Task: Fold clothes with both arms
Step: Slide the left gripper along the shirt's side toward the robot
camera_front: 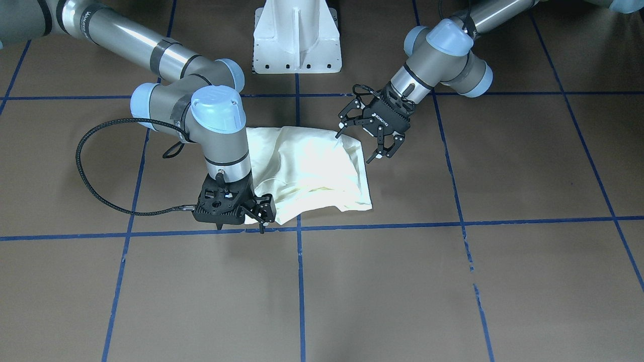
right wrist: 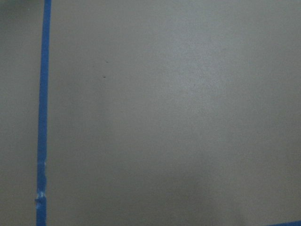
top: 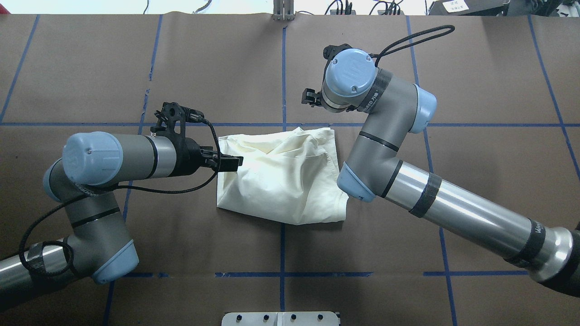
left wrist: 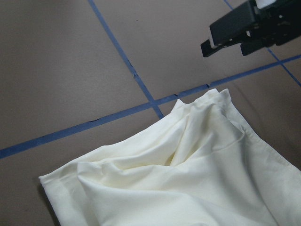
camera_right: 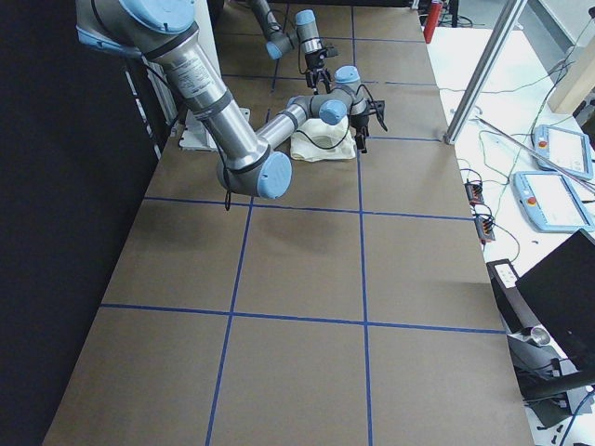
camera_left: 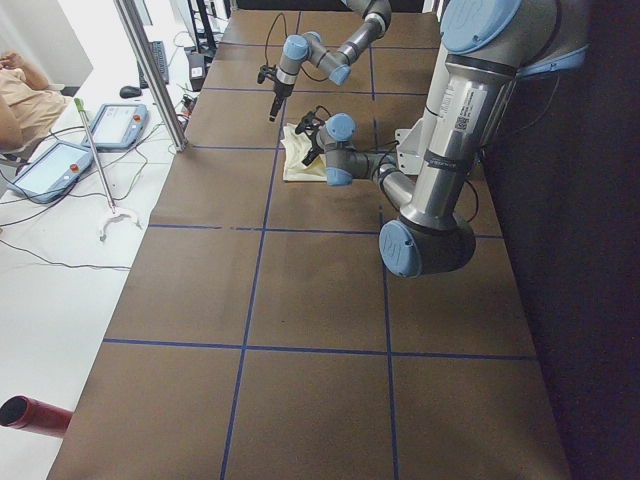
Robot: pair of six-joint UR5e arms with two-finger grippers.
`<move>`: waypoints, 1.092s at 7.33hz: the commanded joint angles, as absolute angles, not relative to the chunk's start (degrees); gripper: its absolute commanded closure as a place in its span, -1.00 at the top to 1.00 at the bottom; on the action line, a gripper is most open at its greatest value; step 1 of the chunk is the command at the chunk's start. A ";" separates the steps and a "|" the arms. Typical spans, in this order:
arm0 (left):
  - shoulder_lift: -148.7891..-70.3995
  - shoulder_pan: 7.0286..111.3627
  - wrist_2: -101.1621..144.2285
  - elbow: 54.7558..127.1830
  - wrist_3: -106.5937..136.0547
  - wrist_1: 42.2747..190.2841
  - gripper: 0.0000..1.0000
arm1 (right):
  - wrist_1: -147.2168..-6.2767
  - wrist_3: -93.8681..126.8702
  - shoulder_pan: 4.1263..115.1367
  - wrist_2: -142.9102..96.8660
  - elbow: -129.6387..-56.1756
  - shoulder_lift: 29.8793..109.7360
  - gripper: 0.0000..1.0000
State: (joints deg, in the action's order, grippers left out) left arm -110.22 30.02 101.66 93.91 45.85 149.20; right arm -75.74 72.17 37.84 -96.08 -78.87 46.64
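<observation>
Cream shirt (camera_front: 312,171) lies folded, plain side up, on table (camera_front: 453,281). L gripper (camera_front: 359,145) spread wide over one corner; R gripper (camera_front: 239,229) fingers apart at opp. corner, nothing held.

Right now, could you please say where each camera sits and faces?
Front-facing: across the table, facing robot; left arm, right arm, shirt.
Overhead: behind the robot, looking down; both arms.
Exterior left: table's left end; left arm nearest.
Exterior right: table's right end; right arm nearest.
Left wrist: onto shirt; one gripper finger.
Right wrist: table, blue tape; no body.
Front-facing and overhead share both arms and shirt.
</observation>
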 commanded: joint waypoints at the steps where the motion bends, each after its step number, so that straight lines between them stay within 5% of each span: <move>1: -108.11 29.80 103.88 86.61 39.75 162.28 1.00 | -75.67 72.16 37.88 -96.07 -78.93 46.84 1.00; 6: -108.89 28.75 109.42 83.93 39.73 173.49 0.98 | -75.67 72.16 37.88 -95.89 -79.54 47.46 1.00; 8: -111.70 26.11 108.64 82.72 39.64 173.41 0.83 | -75.67 72.16 37.88 -95.89 -79.80 47.72 1.00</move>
